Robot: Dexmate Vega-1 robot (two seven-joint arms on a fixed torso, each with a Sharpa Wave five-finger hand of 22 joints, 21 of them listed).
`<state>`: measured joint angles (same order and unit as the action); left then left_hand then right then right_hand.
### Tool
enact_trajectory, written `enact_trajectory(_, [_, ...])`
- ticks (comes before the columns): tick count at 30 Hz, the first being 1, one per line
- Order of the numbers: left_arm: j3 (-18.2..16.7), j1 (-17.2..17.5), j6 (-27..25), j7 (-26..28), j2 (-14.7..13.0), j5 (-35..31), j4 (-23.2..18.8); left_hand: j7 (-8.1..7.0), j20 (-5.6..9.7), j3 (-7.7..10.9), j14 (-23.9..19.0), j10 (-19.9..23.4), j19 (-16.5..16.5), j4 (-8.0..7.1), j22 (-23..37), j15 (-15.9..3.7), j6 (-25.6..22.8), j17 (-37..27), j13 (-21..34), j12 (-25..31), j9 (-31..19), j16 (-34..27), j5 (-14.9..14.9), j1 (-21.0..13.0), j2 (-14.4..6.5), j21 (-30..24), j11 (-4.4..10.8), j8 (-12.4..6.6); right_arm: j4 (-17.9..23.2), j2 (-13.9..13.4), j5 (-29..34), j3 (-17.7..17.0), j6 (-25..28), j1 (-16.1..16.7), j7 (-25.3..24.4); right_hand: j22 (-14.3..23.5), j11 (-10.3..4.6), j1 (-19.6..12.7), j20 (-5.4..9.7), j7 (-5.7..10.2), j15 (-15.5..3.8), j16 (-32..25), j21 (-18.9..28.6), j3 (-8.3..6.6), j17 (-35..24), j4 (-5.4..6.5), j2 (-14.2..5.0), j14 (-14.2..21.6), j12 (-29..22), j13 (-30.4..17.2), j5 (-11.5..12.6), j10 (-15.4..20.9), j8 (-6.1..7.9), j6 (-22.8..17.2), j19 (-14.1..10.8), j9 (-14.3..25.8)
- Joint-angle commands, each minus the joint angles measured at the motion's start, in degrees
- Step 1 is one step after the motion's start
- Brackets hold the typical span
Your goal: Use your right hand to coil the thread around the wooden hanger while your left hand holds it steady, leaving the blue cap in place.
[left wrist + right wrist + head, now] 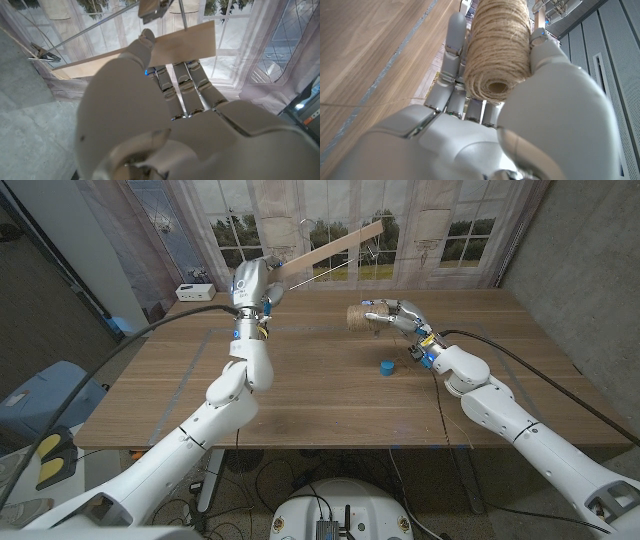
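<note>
Aloft, hanger [330,245] and twine spool [359,316], apart.

Blue cap [386,366] (on table [320,400])

Left hand [250,283] raised, gripping; right hand [395,315] gripping.

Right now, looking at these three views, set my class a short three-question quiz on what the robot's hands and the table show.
1. True or false: the left hand holds the wooden hanger up off the table.
2. What does the right hand grip? A) a spool of twine B) the blue cap C) nothing
3. Fill in: the blue cap stands on the ____.

Key: 1 true. 2 A: the spool of twine sits between fingers and thumb. 3 table, apart from both hands.
</note>
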<state>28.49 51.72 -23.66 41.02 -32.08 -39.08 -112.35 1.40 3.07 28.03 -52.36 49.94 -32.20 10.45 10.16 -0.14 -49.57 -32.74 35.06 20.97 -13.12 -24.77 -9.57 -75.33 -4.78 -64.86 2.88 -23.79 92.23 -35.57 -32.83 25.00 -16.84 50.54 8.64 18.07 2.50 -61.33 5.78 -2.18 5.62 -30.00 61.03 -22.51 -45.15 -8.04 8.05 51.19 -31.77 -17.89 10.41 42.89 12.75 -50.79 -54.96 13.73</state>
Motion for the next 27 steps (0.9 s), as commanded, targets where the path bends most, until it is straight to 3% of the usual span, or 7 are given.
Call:
enact_trajectory(1, [-3.27, -0.24, 8.41, -8.49, -2.32, 15.51, -1.69, 0.37, 4.66, 1.41, -11.28, 1.83, 0.43, -0.84, 0.08, -12.93, -7.32, -0.33, 0.20, -0.01, -3.42, 0.16, -0.29, -3.32, -3.20, -0.29, 1.22, -0.59, 2.44, -1.57, 0.63, -1.58, 1.14, 1.89, -3.11, -0.02, 4.15, -17.61, 6.23, -3.23, -18.48, 0.17, 0.51, -0.37, -0.16, -0.09, -16.95, 15.62, -4.67, -5.56, 0.09, 4.63, -0.26, -3.56, 3.25, 0.28])
enact_trajectory(7, [-4.84, 0.82, 6.25, -15.10, -6.13, 18.96, -5.54, 0.36, 4.56, 1.56, -11.35, 1.79, 0.57, -0.86, 0.07, -12.89, -7.24, -0.40, 0.36, -0.05, -3.55, 0.27, -0.29, -3.46, -3.24, -0.42, 1.18, -0.53, 1.84, -1.76, 1.74, -2.95, 1.46, 2.16, -6.30, -0.19, 4.15, -17.62, 6.22, -3.22, -18.47, 0.35, 0.85, -0.37, -0.31, -0.07, -16.94, 15.72, -4.71, -5.60, 0.09, 4.60, -0.33, -3.61, 3.41, 0.31])
enact_trajectory(16, [-7.30, 3.20, 7.60, -16.42, -7.76, 23.31, -7.63, 0.34, 4.41, 1.71, -11.48, 2.02, 0.81, -1.03, 0.07, -12.87, -7.40, -0.66, 0.61, -0.09, -3.77, 0.37, -0.25, -3.45, -3.30, -0.70, 1.04, -0.52, -1.28, -0.94, 1.11, -3.20, 2.94, 0.65, -7.13, -0.49, 4.00, -17.72, 6.23, -3.24, -18.46, 0.61, 1.41, -0.39, -0.58, -0.08, -16.92, 15.89, -4.70, -5.54, 0.09, 4.57, -0.39, -3.84, 3.65, 0.37])
enact_trajectory(27, [-10.07, 5.66, 6.13, -21.56, -12.69, 27.01, -12.08, 0.35, 4.33, 1.84, -11.70, 2.19, 1.07, -1.12, 0.09, -12.85, -7.60, -0.94, 0.74, -0.30, -3.95, 0.48, -0.21, -3.39, -3.25, -1.08, 1.02, -0.45, -6.87, 0.47, 2.55, -3.04, 3.29, -1.69, -9.37, -0.79, 4.15, -17.76, 6.24, -3.22, -18.42, 0.87, 1.92, -0.39, -0.85, -0.04, -16.92, 16.02, -4.73, -5.55, 0.11, 4.57, -0.45, -4.00, 4.00, 0.42])
